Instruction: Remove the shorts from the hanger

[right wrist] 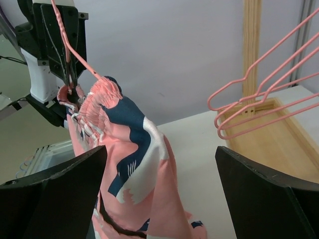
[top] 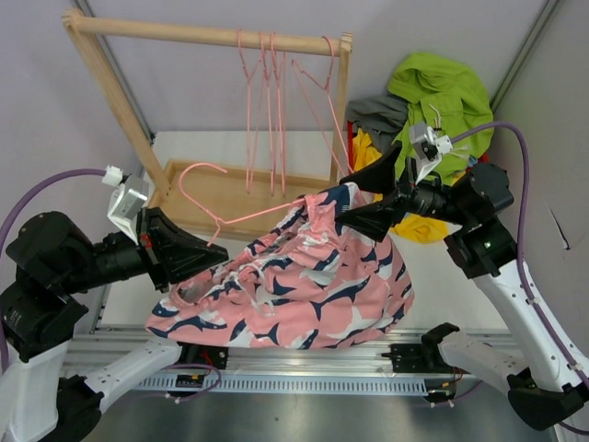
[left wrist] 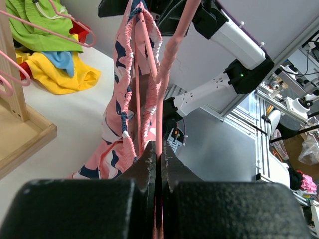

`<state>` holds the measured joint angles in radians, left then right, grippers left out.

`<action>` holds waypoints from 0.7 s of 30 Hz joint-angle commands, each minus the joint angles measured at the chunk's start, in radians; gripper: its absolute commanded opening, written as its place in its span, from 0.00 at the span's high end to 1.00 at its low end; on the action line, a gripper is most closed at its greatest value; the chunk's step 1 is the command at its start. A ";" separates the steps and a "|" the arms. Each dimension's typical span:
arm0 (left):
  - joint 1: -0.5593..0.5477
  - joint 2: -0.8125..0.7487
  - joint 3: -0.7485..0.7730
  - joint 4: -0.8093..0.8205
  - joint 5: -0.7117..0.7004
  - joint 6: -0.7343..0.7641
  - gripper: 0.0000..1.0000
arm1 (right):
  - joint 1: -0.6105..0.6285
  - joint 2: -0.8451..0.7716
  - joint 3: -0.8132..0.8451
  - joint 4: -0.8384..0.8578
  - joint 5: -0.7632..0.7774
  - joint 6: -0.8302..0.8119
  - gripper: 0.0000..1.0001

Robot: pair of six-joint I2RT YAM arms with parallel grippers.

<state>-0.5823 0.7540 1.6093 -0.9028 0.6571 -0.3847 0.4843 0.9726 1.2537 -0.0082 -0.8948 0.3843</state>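
Note:
The pink shorts with navy-and-white pattern (top: 304, 285) hang on a pink wire hanger (top: 262, 212) held up between my arms. My left gripper (top: 216, 253) is shut on the hanger's wire (left wrist: 167, 74), the shorts (left wrist: 122, 99) dangling just beyond its tips (left wrist: 158, 152). My right gripper (top: 348, 196) is open at the shorts' right end. In the right wrist view the fabric (right wrist: 134, 164) sits between the spread fingers (right wrist: 160, 149), nearer the left one. Lime green (top: 446, 87), grey (top: 377, 112) and yellow (top: 419, 226) shorts lie piled at the back right, with light blue (left wrist: 62, 59) among them.
A wooden rack (top: 207, 35) stands at the back with several empty pink hangers (top: 271, 101) on its bar, above a wooden base tray (top: 239, 180). An aluminium rail (top: 304, 364) runs along the near edge. Walls close in on both sides.

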 commanded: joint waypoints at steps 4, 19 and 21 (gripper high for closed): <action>-0.007 0.002 0.063 0.028 -0.037 -0.010 1.00 | 0.020 -0.058 -0.023 -0.073 0.074 -0.080 0.01; -0.007 -0.002 0.061 0.024 -0.040 -0.009 1.00 | 0.020 -0.089 -0.114 -0.038 0.140 -0.052 1.00; -0.007 -0.008 0.052 0.025 -0.039 -0.013 1.00 | 0.020 -0.083 -0.117 -0.004 0.155 -0.036 1.00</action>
<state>-0.5827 0.7540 1.6485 -0.9310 0.6235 -0.3843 0.5003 0.8810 1.1442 -0.0990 -0.7662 0.3141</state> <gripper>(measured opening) 0.029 0.012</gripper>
